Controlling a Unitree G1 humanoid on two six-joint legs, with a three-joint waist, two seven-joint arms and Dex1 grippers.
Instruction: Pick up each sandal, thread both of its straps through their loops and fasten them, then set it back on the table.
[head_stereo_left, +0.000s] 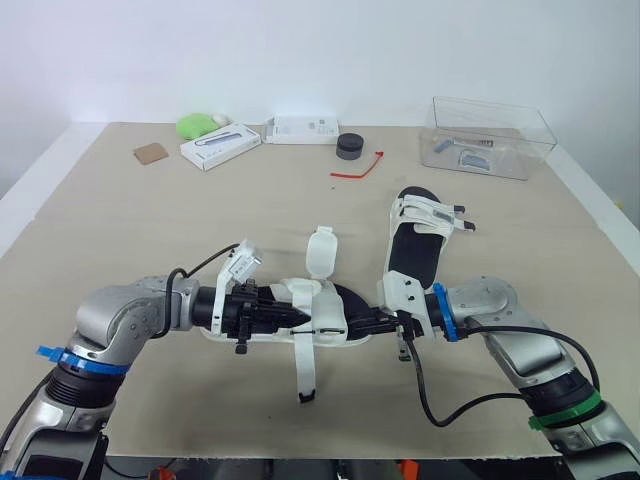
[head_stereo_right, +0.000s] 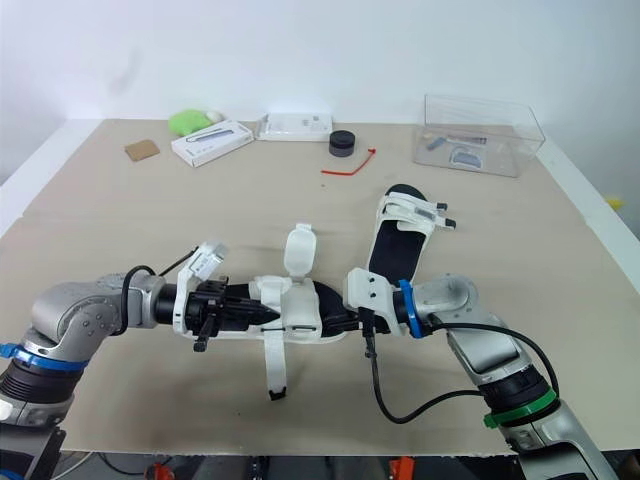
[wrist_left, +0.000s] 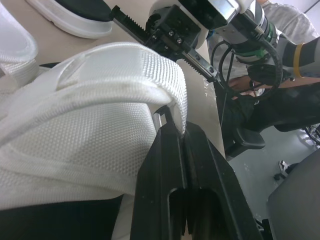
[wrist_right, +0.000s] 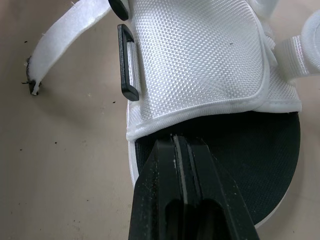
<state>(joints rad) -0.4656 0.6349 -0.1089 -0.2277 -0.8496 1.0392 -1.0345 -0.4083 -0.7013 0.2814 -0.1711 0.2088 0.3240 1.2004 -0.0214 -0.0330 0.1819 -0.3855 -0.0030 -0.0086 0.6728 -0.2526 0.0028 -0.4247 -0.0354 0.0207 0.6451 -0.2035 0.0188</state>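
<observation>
A white sandal (head_stereo_left: 335, 305) with a black footbed lies across the near middle of the table, between both arms. My left gripper (head_stereo_left: 300, 318) is shut on the white strap arching over its mesh upper (wrist_left: 100, 100); the strap's edge runs in between the fingertips (wrist_left: 172, 137). From the other end, my right gripper (wrist_right: 180, 142) is shut, its tips tucked under the upper's edge over the footbed (wrist_right: 260, 155). One loose strap (head_stereo_left: 305, 370) trails toward the front edge, beside a black loop (wrist_right: 127, 62). Another flap (head_stereo_left: 320, 250) stands up. The second sandal (head_stereo_left: 420, 235) lies behind and to the right.
Along the far edge stand a clear plastic box (head_stereo_left: 490, 135), a black round piece (head_stereo_left: 349, 146), a red tie (head_stereo_left: 358, 168), two white boxes (head_stereo_left: 220, 145) (head_stereo_left: 303, 129), a green object (head_stereo_left: 197, 124) and a brown card (head_stereo_left: 151, 153).
</observation>
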